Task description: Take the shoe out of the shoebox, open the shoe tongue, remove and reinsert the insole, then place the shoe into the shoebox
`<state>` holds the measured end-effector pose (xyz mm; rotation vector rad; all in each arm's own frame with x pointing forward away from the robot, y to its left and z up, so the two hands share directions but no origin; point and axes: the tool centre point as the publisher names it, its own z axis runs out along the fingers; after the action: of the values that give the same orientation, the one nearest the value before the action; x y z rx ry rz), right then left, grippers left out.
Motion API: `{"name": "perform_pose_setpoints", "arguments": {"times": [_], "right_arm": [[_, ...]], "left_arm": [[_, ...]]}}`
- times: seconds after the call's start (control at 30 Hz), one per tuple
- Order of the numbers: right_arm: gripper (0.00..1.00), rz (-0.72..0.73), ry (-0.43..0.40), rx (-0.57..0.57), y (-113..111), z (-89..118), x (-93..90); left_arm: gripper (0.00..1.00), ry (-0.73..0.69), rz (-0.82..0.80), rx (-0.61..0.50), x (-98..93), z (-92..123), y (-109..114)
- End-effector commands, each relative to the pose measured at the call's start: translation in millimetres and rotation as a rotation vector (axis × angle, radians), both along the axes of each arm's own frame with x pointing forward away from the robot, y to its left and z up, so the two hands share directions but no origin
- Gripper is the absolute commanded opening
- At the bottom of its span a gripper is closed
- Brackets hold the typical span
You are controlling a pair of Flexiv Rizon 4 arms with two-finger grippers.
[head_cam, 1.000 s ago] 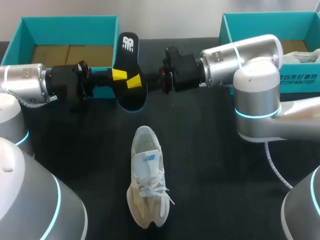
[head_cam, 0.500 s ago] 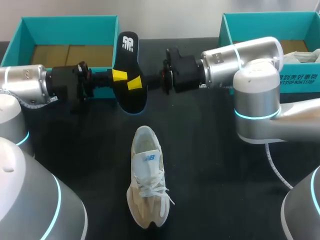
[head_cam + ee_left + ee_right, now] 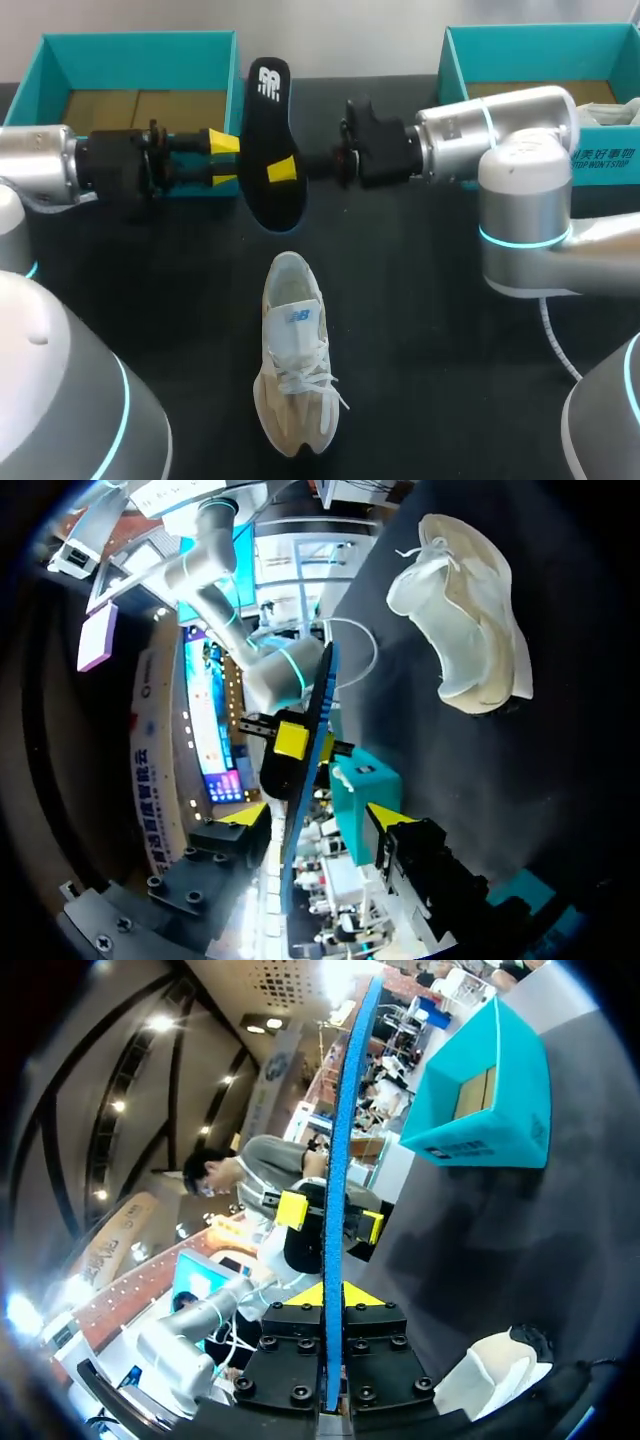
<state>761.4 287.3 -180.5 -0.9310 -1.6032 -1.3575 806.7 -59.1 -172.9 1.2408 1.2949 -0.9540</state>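
The right gripper [image 3: 283,170] is clamped on the black insole [image 3: 265,115], one yellow tip pressed to its upper face. In the right wrist view the gripper [image 3: 325,1298] pinches the insole's blue edge [image 3: 345,1140] squarely between its fingers. The left gripper [image 3: 224,162], which gripped the same insole half a second ago, has only just let go. Its fingers now stand half open just beside the insole and no longer touch it.

The handover looks complete: the right arm alone carries the insole, which suggests removal is done and reinsertion comes next.

The insole hangs above the black table [image 3: 420,330], near its far edge and between the two teal shoeboxes: the left shoebox [image 3: 140,42] and the right shoebox [image 3: 520,38]. Its long axis runs far to near with a slight slant. The logo end points at the far edge and the other end points down towards the shoe [image 3: 293,370].

The shoe lies on the middle of the table towards the near edge. Its own long axis also runs far to near, with the toe apparently nearest the near edge.
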Motion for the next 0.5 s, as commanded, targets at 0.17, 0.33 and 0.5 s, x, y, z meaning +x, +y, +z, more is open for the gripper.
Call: {"name": "perform_pose_setpoints", "arguments": {"times": [0.17,0.33,0.5], "right_arm": [[0.0,0.023,-0.094,-0.078,-10,7,-13.8],[0.0,0.034,-0.101,-0.081,-9,4,-14.9],[0.0,0.034,-0.101,-0.081,-9,4,-14.9]], "left_arm": [[1.0,0.258,0.139,0.267,-47.0,8,43],[1.0,0.258,0.139,0.267,-47.0,8,43],[1.0,0.258,0.139,0.267,-47.0,8,43]]}}
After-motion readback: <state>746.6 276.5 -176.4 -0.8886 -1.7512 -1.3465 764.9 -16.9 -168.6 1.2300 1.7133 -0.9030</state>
